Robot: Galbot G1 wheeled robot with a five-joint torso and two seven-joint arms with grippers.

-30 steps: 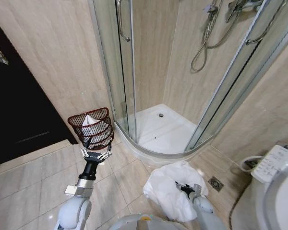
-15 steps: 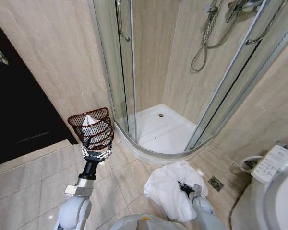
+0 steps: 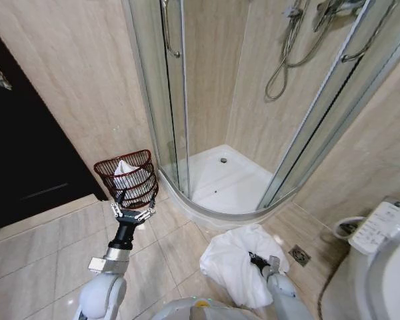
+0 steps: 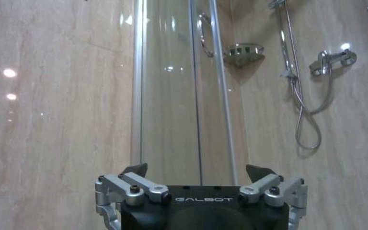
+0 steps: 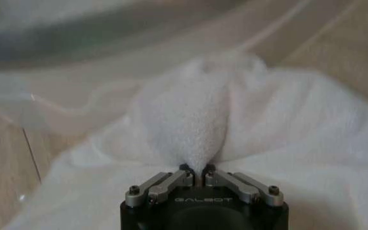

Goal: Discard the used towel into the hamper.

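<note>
One right gripper (image 5: 199, 168) pinched on the towel (image 5: 190, 124); left gripper (image 4: 197, 172) wide open

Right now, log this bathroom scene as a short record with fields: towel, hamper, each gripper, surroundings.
towel: crumpled white terry towel on the beige tiled floor, a fold pinched up
right gripper: shut on the towel's raised fold
left gripper: open, holding nothing, raised in front of the hamper
hamper: small round dark reddish-brown wicker basket against the wall beside the glass shower enclosure; something white already inside
towel vs hamper: apart, not yet in
surroundings: white toilet at the robot's right
</note>
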